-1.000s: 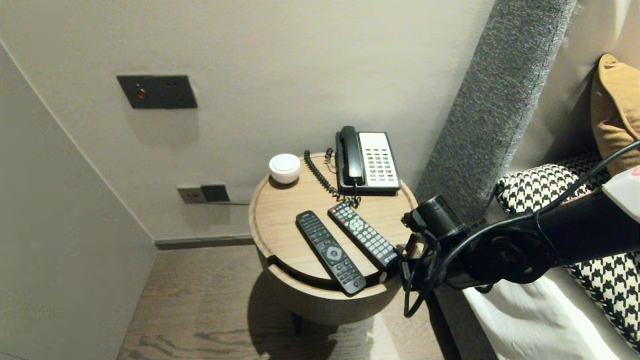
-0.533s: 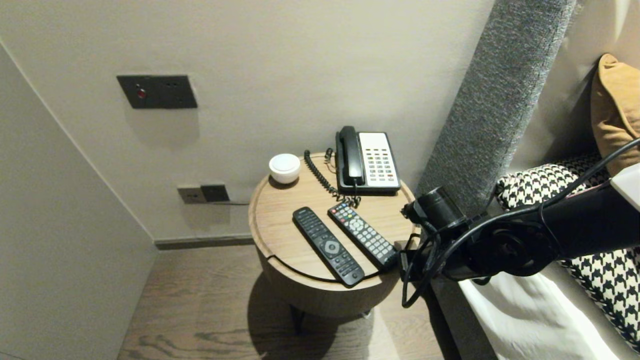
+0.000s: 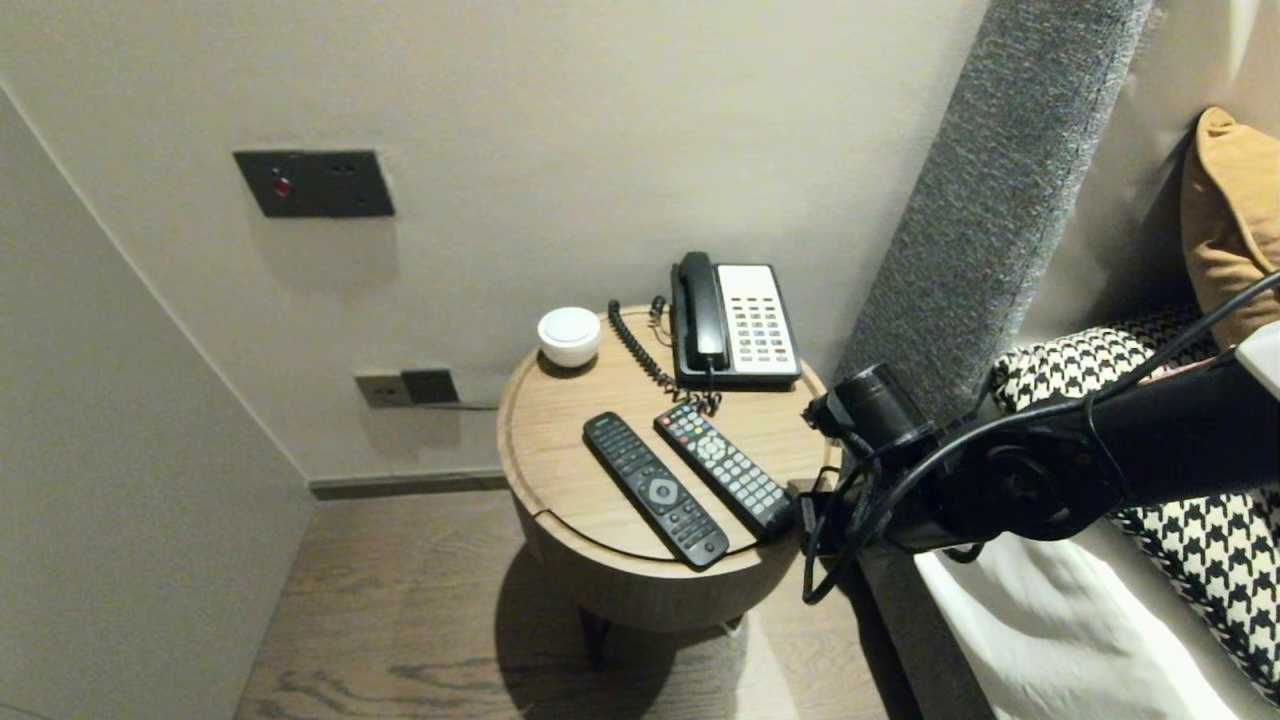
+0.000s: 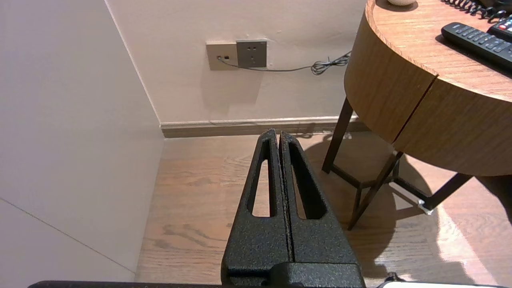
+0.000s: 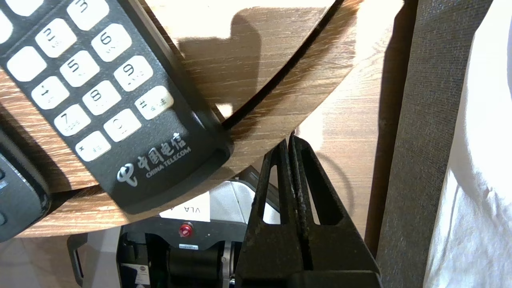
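A round wooden bedside table [image 3: 560, 440] has a curved drawer front [image 3: 640, 595] whose seam with the top shows as a thin dark arc. My right gripper [image 5: 289, 138] is shut and holds nothing. Its tips press against the drawer front's rim [image 5: 308, 92] at the table's right front edge, beside the white-keyed remote [image 5: 100, 92]. In the head view the right gripper [image 3: 800, 505] sits just right of that remote [image 3: 725, 470]. A black remote [image 3: 655, 488] lies parallel to it. My left gripper [image 4: 277, 134] is shut and empty, parked low over the floor left of the table [image 4: 384, 80].
A telephone [image 3: 735, 325] with a coiled cord and a white cup [image 3: 569, 336] stand at the table's back. A grey headboard [image 3: 1000, 200] and a bed with a houndstooth pillow [image 3: 1200, 540] close in on the right. Wall sockets [image 3: 405, 387] are on the left.
The drawer front has slid into the table and the wide gap at the top has narrowed to a thin seam. My right gripper moved in with it. The black remote shifted slightly back.
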{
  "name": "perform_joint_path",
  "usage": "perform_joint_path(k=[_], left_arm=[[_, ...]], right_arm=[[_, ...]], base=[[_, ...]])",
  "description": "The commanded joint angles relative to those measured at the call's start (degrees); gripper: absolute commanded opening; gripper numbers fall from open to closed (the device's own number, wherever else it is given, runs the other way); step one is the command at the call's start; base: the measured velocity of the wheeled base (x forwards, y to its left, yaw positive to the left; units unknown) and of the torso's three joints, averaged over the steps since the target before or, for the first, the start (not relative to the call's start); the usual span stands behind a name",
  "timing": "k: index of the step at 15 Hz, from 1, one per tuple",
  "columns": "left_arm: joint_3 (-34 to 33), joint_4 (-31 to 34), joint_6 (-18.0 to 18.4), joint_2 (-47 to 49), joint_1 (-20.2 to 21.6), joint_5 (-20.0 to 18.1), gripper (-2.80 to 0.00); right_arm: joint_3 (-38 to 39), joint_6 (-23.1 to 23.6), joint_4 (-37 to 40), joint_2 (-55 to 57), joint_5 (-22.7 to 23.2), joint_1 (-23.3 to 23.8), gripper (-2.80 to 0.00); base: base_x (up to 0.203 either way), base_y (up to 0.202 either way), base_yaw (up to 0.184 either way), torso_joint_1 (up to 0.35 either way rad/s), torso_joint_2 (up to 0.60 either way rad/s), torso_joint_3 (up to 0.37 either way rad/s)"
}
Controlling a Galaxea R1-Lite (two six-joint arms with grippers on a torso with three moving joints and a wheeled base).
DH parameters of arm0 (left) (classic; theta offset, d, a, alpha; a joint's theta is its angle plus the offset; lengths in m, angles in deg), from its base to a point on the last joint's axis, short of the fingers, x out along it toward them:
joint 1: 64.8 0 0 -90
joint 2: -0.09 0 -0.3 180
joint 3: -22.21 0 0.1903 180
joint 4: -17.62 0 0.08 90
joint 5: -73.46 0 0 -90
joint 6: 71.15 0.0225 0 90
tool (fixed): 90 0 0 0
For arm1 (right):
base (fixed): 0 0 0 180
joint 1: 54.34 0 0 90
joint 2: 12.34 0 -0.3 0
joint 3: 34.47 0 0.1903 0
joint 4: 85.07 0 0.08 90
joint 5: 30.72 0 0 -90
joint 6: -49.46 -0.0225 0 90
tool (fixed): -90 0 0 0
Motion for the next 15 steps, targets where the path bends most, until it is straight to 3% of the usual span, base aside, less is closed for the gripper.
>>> perform_joint_path(k=[1,5,10,15], left_arm=[[0.00,-0.02,0.00,0.00,0.02,0.04,-2.80],[0.00,-0.02,0.00,0.00,0.02,0.04,-2.80],[0.00,-0.02,0.00,0.00,0.02,0.04,-2.80],[0.00,-0.02,0.00,0.00,0.02,0.04,-2.80]], right_arm=[[0.97,-0.14,0.19,-1.78,-0.08,-0.01,-2.80],[5.30,0.24,0.78,-7.91,-0.30,1.72,-2.80],[11.12,5.43,2.09,-16.48,-0.34,12.34,-2.80],[13.23,14.06,6.03,-26.56,0.30,28.22,-2.80]], base=[[0.000,0.000,0.000,0.000,0.00,0.000],[0.000,0.000,0.000,0.000,0.00,0.000],[0.000,0.000,0.000,0.000,0.00,0.000],[0.000,0.000,0.000,0.000,0.00,0.000]])
